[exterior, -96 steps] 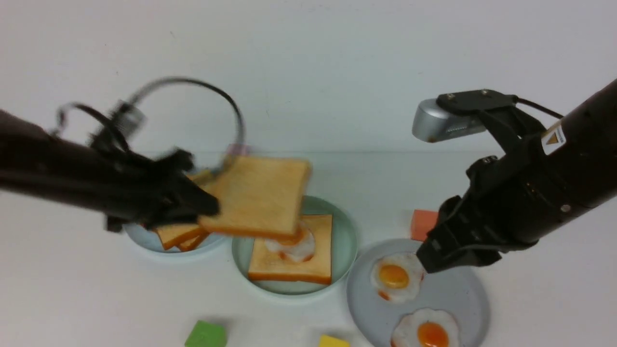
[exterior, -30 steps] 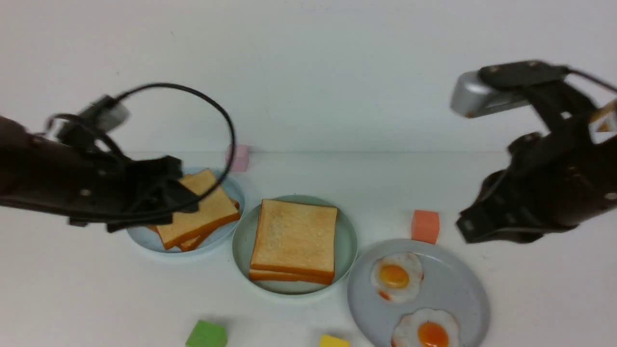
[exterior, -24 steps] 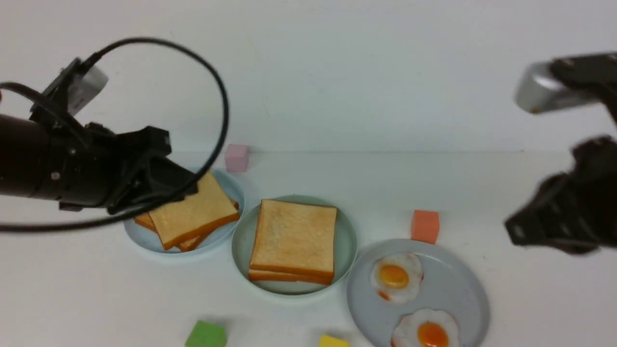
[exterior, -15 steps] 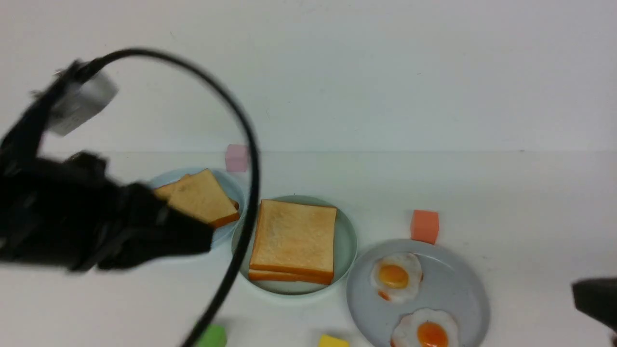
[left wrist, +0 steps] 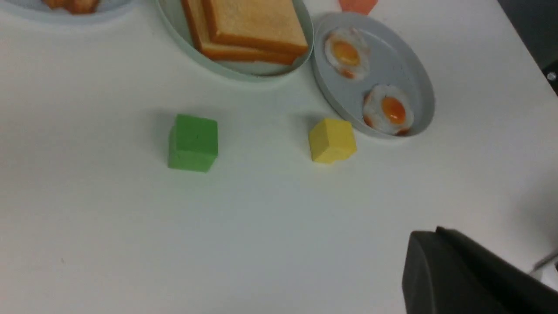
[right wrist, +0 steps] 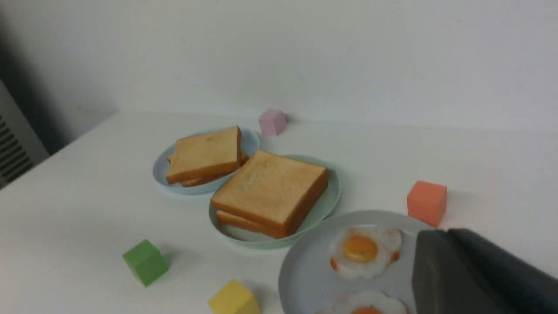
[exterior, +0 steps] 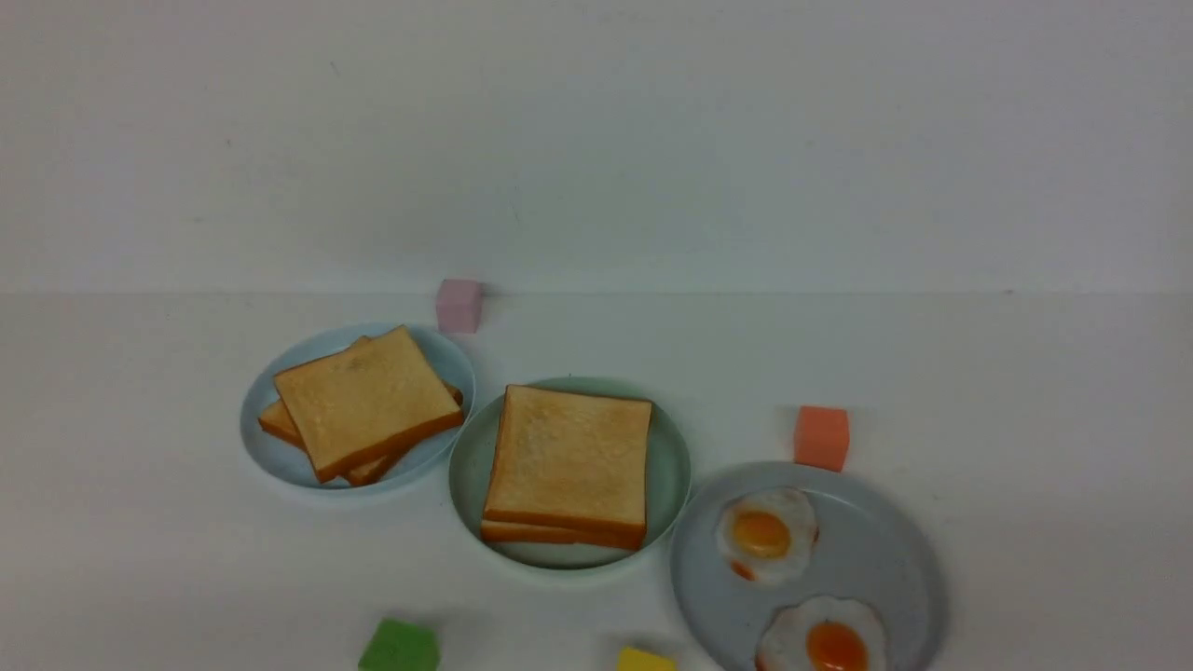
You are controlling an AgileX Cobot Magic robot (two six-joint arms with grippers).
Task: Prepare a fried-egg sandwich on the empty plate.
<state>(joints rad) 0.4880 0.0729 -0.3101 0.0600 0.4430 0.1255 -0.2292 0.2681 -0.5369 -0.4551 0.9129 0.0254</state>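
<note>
Seeing the fried-egg sandwich [exterior: 569,461] sitting on the empty plate [exterior: 669,452], mid-table, ahead of and roughly midway between both arms; reading the left gripper [left wrist: 440,266] as pressed together, empty; failing to tell the state of the right gripper [right wrist: 444,266], apart or together.

Clear air over the sandwich [exterior: 567,466], so straight-down access. Toast plate [exterior: 266,458] crowds its 9 o'clock, egg plate [exterior: 876,550] its 4; wide open surface [exterior: 792,354] at 12.
</note>
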